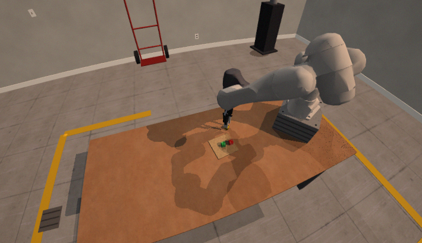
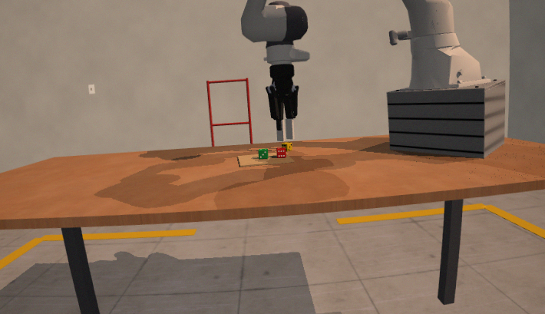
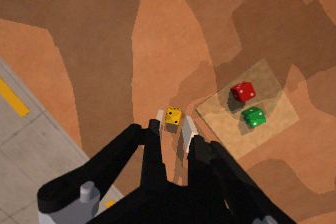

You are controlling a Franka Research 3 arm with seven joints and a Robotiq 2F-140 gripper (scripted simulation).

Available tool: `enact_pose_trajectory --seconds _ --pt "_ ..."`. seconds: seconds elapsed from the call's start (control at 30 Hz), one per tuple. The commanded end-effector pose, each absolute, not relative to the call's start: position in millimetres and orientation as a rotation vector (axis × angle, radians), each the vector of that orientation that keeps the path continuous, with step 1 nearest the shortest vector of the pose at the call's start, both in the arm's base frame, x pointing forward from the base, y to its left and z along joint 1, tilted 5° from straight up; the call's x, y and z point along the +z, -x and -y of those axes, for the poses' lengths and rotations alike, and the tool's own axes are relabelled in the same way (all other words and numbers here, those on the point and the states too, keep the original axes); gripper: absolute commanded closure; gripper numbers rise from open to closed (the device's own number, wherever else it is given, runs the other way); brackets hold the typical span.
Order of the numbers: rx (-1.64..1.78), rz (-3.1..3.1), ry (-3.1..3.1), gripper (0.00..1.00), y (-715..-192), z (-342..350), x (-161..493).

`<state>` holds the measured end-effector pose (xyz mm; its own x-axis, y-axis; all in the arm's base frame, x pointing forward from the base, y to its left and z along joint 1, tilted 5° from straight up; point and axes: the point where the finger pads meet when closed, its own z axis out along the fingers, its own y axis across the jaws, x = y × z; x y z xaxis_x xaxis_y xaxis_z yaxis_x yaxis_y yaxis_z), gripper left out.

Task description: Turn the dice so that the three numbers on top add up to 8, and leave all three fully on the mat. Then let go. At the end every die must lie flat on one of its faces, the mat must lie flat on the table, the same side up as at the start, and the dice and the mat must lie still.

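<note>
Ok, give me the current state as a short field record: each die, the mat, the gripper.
gripper: part-closed, holding nothing, above the yellow die
yellow die: on the bare table, off the mat
red die: on the mat
green die: on the mat, beside the red one
mat: flat on the table
top numbers: too small to read
</note>
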<state>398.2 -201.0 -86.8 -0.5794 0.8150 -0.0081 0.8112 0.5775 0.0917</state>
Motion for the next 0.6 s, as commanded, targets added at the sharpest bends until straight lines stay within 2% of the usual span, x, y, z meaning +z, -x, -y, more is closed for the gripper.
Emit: enact_pose_trajectory --seconds 0.0,0.57 --pt "0.118 -2.748 -1.411 0.75 -398.3 201.9 -87.4" --pt "0.118 -2.748 -1.411 0.75 -399.0 201.5 -96.6"
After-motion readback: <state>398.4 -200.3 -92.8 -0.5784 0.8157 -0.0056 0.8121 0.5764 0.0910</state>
